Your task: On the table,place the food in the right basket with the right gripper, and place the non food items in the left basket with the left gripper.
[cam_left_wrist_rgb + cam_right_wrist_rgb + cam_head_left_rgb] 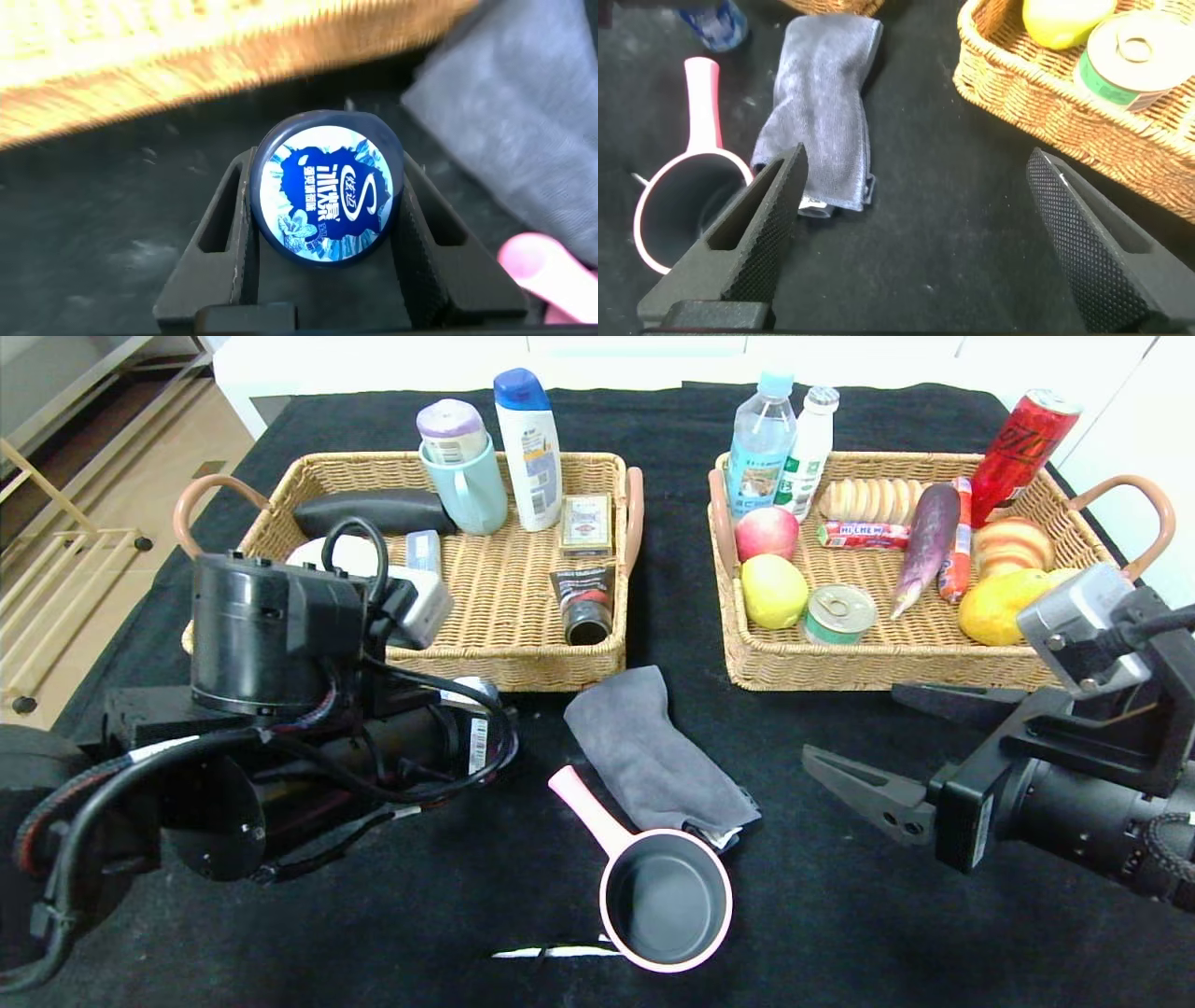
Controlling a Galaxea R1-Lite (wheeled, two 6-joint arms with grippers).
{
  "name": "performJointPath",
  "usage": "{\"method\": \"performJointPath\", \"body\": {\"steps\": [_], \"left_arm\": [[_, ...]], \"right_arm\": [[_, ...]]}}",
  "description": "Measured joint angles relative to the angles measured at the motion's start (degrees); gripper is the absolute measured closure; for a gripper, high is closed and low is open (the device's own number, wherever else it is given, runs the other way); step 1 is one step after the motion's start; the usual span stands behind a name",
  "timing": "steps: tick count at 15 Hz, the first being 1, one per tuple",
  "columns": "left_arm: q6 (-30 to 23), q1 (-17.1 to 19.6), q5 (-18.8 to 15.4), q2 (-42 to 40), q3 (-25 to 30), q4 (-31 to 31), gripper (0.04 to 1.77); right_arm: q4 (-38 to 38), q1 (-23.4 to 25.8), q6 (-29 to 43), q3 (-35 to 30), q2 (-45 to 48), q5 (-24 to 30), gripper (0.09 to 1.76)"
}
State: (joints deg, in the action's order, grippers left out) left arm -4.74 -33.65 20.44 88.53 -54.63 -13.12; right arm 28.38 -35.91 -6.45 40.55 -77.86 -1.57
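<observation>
Pink saucepan (665, 899): nearest item, on the table (840, 933) front and centre, upright, handle pointing away and to the left. Light and rigid by the look; the handle or the thin rim would suit a pinch. Non-food, not yet sorted.

Grey cloth (649, 751): folded, just beyond the pan, one end touching or under its rim. Soft and limp; it will sag, so take a fold near the middle.

Left gripper (327, 271): low over the table in front of the left basket. Wrist view shows its jaws on either side of a small dark blue jar (327, 189), close against its sides; appears to be gripping it, seen end-on with the blue printed face towards the camera. Round, smooth, probably slippery, so hold across the widest part. If it is food, it belongs to the other arm and basket.

Right gripper (920, 233): hovering above the table in front of the right basket, jaws spread wide, holding nothing.

Left basket (523, 644): wicker, already holds bottles, a mug, a dark case and a tube.

Right basket (822, 667): wicker, holds fruit, drinks, snacks and the green tin (839, 613) lying near its front wall. Tin looks stiff and fairly heavy.
</observation>
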Motion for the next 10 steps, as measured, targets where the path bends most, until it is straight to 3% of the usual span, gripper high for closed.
{"method": "performJointPath", "body": {"steps": [6, 10], "left_arm": [[2.7, -0.4, -0.4, -5.9, -4.3, 3.9, 0.95], [2.9, -3.8, -0.7, -6.8, -7.3, 5.0, 0.95]], "right_arm": [[0.0, 1.4, 0.1, 0.7, 1.3, 0.1, 0.14], [-0.1, 1.7, 0.1, 1.3, 2.3, -2.3, 0.14]]}}
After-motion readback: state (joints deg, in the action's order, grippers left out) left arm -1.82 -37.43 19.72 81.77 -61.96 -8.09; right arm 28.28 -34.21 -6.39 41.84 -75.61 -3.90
